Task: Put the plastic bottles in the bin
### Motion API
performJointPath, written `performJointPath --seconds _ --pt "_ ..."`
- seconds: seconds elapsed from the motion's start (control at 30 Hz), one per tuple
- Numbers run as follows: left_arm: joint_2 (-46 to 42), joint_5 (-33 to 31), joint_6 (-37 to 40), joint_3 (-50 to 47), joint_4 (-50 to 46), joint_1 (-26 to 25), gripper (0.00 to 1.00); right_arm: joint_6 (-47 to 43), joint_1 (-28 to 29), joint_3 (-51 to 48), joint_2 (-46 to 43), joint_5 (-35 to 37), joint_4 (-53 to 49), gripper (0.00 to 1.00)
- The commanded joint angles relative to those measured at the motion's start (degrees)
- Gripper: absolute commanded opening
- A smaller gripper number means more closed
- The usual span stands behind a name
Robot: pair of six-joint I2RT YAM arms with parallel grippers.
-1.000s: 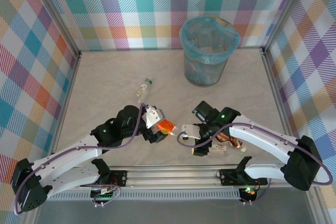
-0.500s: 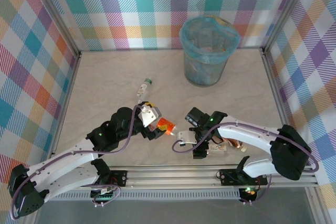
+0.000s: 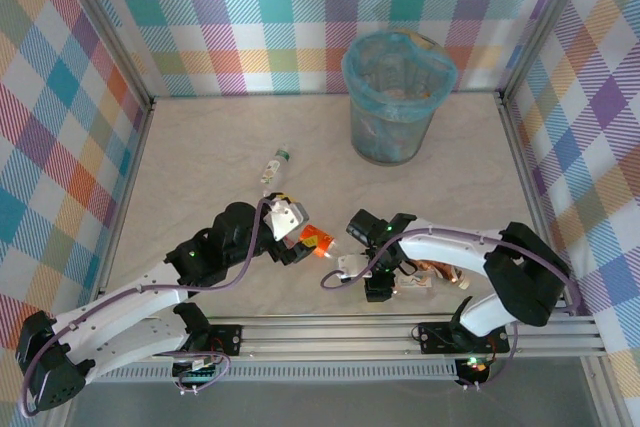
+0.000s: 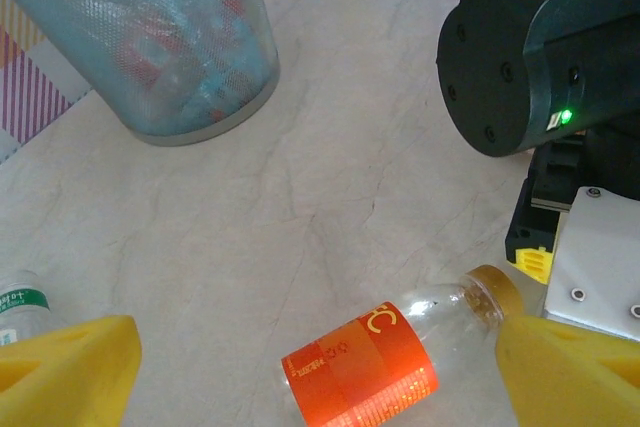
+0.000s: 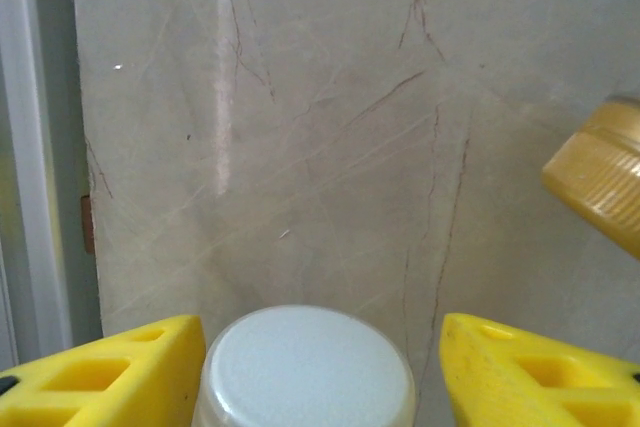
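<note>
The orange-labelled bottle [image 4: 362,372] lies on its side on the table [image 4: 330,147] near the front edge, its tan cap [image 4: 489,292] pointing toward the right arm [image 4: 540,47]. The left gripper [image 4: 318,347] hovers well above the table with jaws spread wide: both yellow fingers are well clear of the bottle. Just beside it, the right gripper [image 5: 322,347] flanks a white-capped bottle [image 5: 305,367] — one finger against the cap, a slim gap at the other, so not clamped. A green-capped bottle [image 3: 272,166] lies farther back to the left, and the bin [image 3: 398,97] — blue-lined, upright — stands well apart at the rear.
</note>
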Motion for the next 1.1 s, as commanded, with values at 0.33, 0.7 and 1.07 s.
performJointPath --seconds 0.33,0.7,1.07 --pt "-1.2 -2.4 2.3 5.5 -0.9 -0.6 0.92 4.8 0.4 6.5 -5.6 -4.4 -6.5 0.42" --pt "6.8 -1.5 5.9 19.5 2.2 -0.5 0.91 15.0 -9.5 31.8 -13.6 -10.3 -0.9 0.33" --pt "21.2 -7.7 2.0 41.2 2.4 3.5 0.90 16.9 -19.8 64.7 6.4 15.1 23.4 0.27"
